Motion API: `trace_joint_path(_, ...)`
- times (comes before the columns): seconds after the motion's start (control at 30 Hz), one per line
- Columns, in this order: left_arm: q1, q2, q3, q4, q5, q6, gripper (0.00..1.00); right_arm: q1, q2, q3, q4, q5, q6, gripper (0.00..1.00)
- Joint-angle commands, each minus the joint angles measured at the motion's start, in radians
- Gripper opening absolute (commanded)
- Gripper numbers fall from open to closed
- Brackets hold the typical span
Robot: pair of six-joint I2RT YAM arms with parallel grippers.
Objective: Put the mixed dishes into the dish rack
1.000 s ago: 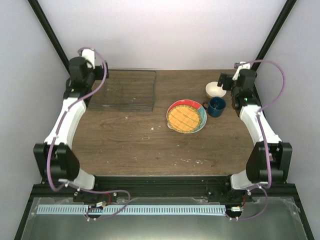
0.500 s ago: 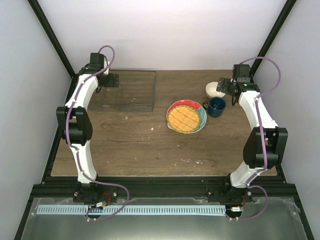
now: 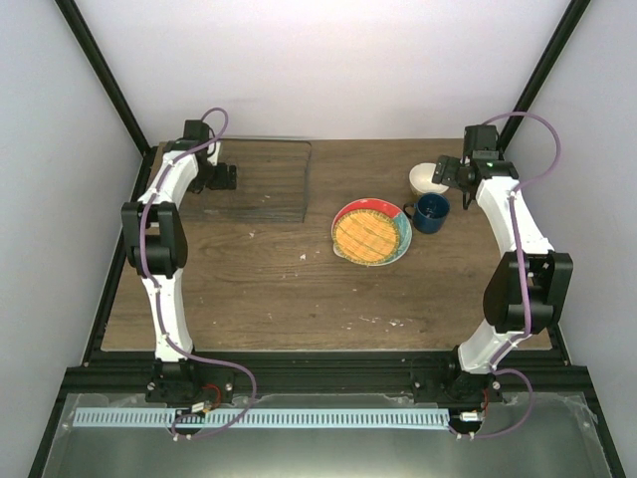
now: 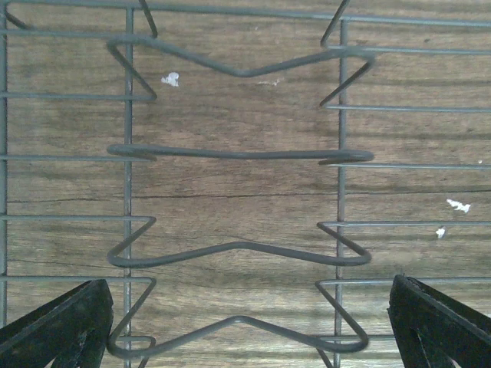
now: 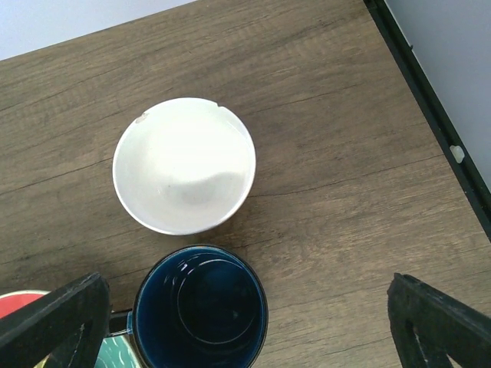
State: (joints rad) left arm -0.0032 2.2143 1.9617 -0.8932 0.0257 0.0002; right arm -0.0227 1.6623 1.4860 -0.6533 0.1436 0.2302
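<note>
The dish rack (image 3: 261, 181), a flat basket of thin dark wire, lies at the back left of the table. My left gripper (image 3: 217, 175) hangs open over it; the left wrist view shows its wire dividers (image 4: 239, 153) and wood beneath, with nothing between the fingertips (image 4: 60, 328). The yellow-orange grid plate (image 3: 369, 233) tops a stack with a red and teal plate (image 3: 400, 221) under it. The dark blue mug (image 3: 431, 212) and cream bowl (image 3: 426, 180) stand to the right. My right gripper (image 3: 453, 170) is open above them, over the mug (image 5: 201, 308) and bowl (image 5: 184, 165).
The table's black right edge (image 5: 430, 100) runs close beside the bowl and mug. A black frame rail (image 3: 318, 376) borders the near side, where both arm bases stand. Small white flecks (image 3: 383, 321) dot the wood.
Both arms have unfolded and lowered their grippers. The left gripper has swung out over the dish rack. The right gripper stays near the bowl and mug. No dish has moved.
</note>
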Motion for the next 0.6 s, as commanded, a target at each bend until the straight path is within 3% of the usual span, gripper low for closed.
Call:
trace_joint_path(0.0, 0.005, 0.011, -0.014, 0.003, -0.021, -0.003, 1.00, 0.009, 0.019, 0.055, -0.021, 0.008, 0.015, 1.00)
trace_joint_path(0.47, 0.005, 0.012, -0.098, 0.007, 0.002, 0.000, 1.00, 0.009, 0.062, 0.092, -0.037, -0.012, 0.014, 1.00)
trace_joint_path(0.57, -0.007, -0.034, -0.186, 0.025, 0.016, -0.014, 1.00, 0.009, 0.072, 0.115, -0.048, -0.016, 0.014, 1.00)
